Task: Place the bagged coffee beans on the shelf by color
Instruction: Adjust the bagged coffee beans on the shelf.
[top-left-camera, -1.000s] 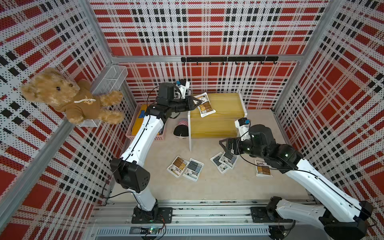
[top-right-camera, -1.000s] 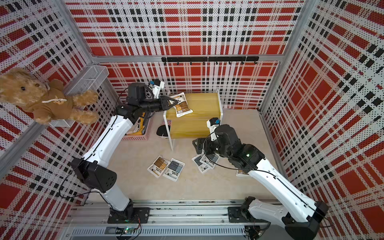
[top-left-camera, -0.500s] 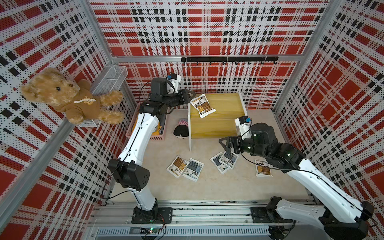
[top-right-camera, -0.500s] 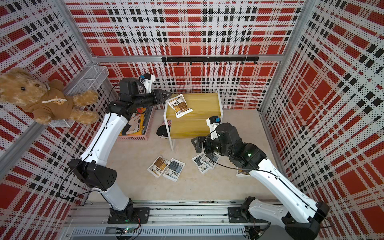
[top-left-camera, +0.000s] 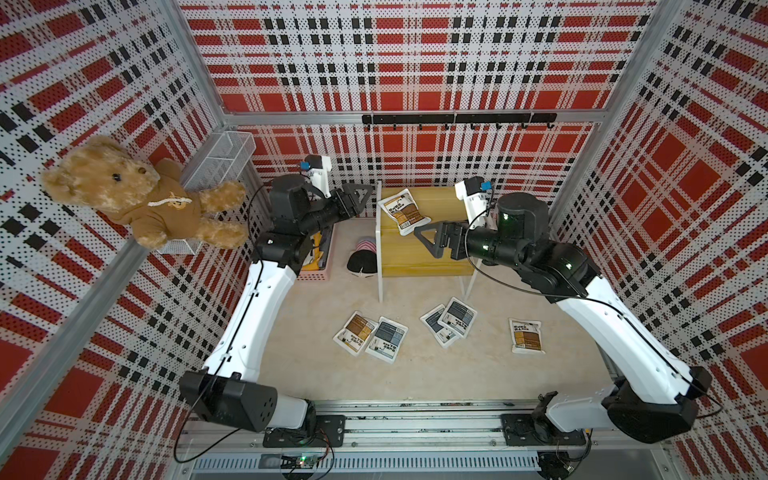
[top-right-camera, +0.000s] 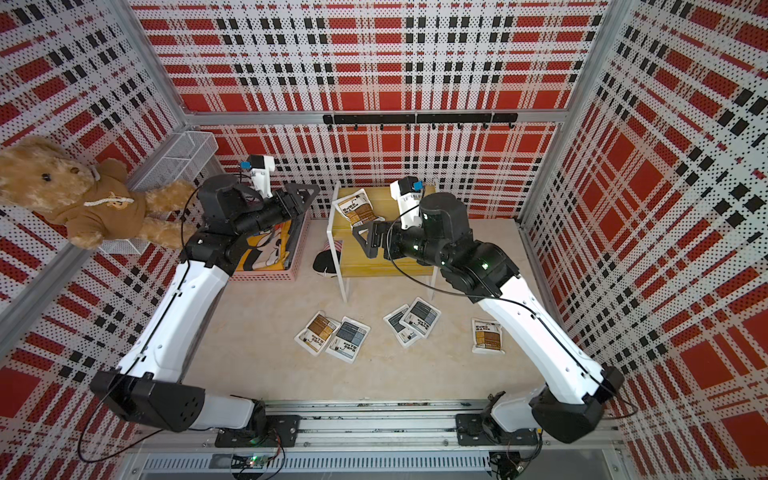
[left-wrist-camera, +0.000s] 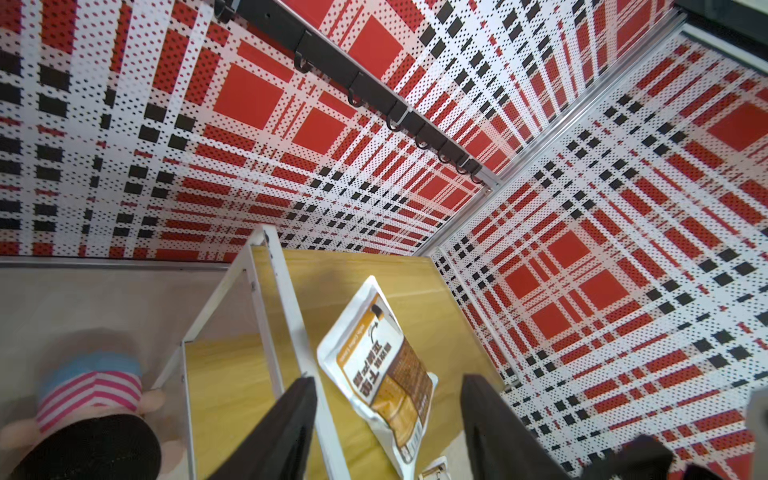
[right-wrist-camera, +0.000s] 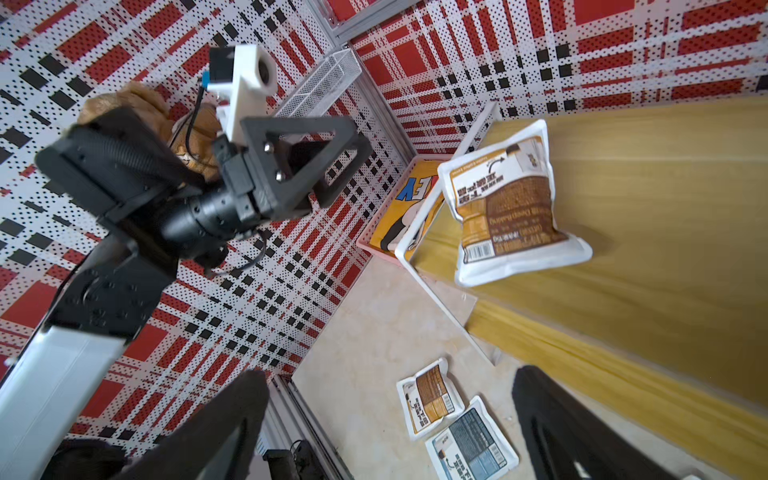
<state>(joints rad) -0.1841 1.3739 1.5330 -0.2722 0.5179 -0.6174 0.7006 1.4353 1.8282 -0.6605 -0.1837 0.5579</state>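
Note:
The shelf (top-left-camera: 432, 257) (top-right-camera: 390, 262) stands at the back. One brown-panel bag (top-left-camera: 403, 212) (top-right-camera: 357, 208) (left-wrist-camera: 382, 374) (right-wrist-camera: 507, 199) lies on its upper board near the left end. My left gripper (top-left-camera: 359, 199) (top-right-camera: 305, 199) (left-wrist-camera: 388, 379) is open, just left of the shelf and clear of that bag. My right gripper (top-left-camera: 428, 239) (top-right-camera: 363, 237) (right-wrist-camera: 392, 372) hangs open and empty above the lower board. On the floor lie a brown bag (top-left-camera: 355, 332) (right-wrist-camera: 432, 397), a grey bag (top-left-camera: 386, 338) (right-wrist-camera: 471, 446), two overlapping grey bags (top-left-camera: 449, 324) and another brown bag (top-left-camera: 525, 334).
A pink basket (top-left-camera: 328, 266) with a yellow cloth sits left of the shelf. A doll (top-left-camera: 363, 257) lies between them. A teddy bear (top-left-camera: 137, 195) and a white wire basket (top-left-camera: 220, 162) hang on the left wall, and a hook rail (top-left-camera: 457, 118) on the back wall.
My left gripper opened, left the brown bag on the upper board and drew back to the left. My right arm rose from the grey bags on the floor to above the shelf.

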